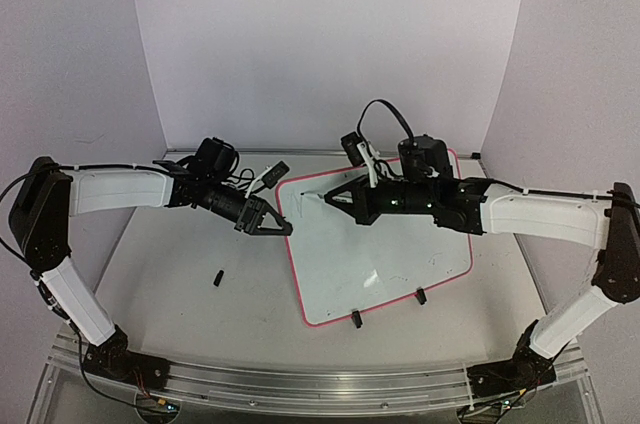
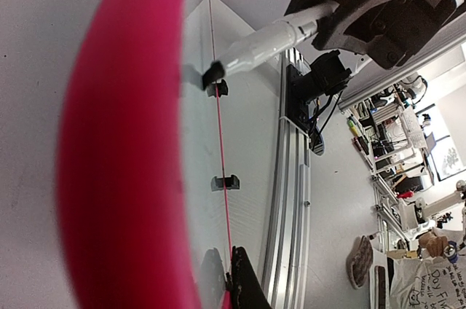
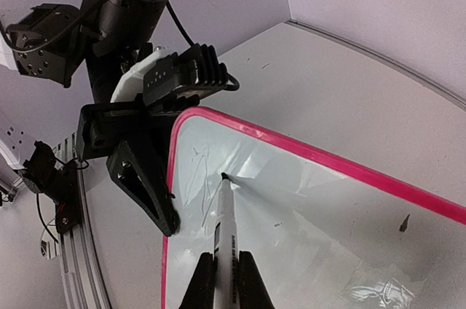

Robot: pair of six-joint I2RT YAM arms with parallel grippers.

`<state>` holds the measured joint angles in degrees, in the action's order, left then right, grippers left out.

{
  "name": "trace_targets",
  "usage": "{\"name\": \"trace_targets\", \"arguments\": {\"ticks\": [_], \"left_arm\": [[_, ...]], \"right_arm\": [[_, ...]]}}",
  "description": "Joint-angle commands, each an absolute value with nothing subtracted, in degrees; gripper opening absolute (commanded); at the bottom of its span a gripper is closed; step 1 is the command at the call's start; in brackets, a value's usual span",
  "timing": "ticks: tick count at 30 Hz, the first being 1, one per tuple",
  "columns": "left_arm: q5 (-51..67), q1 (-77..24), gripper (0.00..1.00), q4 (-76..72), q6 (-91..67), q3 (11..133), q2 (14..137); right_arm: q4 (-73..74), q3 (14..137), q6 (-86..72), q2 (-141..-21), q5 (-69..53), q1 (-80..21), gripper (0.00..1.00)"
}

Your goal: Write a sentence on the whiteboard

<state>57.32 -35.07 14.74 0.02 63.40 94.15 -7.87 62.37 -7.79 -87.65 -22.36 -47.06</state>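
- Whiteboard (image 1: 400, 264), one, white rectangular plastic, pink-red rim, lies under right gripper (image 3: 226, 259).
- Right gripper clamps one white marker pen (image 3: 224, 214); tip on board.
- Left gripper (image 1: 272, 224) at board's rim; closure indeterminate.
- Thin black strokes (image 3: 198, 174) beside tip: illegible.

Board writing: the large white rectangular whiteboard with a thin pink-red rim (image 3: 328, 207) bears only a few thin black marker strokes (image 3: 198, 167) near one rounded corner. They form no letter or word that can be read.
Same strokes from above: a faint dark line (image 1: 300, 200) on the board, unreadable.
Pen print: the white marker pen (image 3: 224, 229) has small dark lettering along its barrel, too blurred to read.
Background handwriting: a white sheet with black handwriting (image 2: 437, 283) sits in the far corner of the left wrist view. Its first line seems to begin "Do"; the rest is too small to read.
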Motion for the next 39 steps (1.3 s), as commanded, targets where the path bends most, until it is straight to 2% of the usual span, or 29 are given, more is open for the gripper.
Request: {"name": "trace_targets", "arguments": {"ticks": [1,22,39], "left_arm": [[58.18,-36.04,0.0,16.59,4.07,64.87,93.4],[58.12,-36.04,0.0,16.7,4.27,65.03,93.45],[57.49,-36.05,0.0,17.21,4.59,65.13,93.54]], "right_arm": [[-8.63,63.52,-8.2,-88.82,-17.44,-46.64,0.0],[-8.97,54.39,-10.98,-84.69,-19.08,-46.62,0.0],[-9.14,52.91,-11.77,-83.38,-20.74,-47.48,0.0]]}}
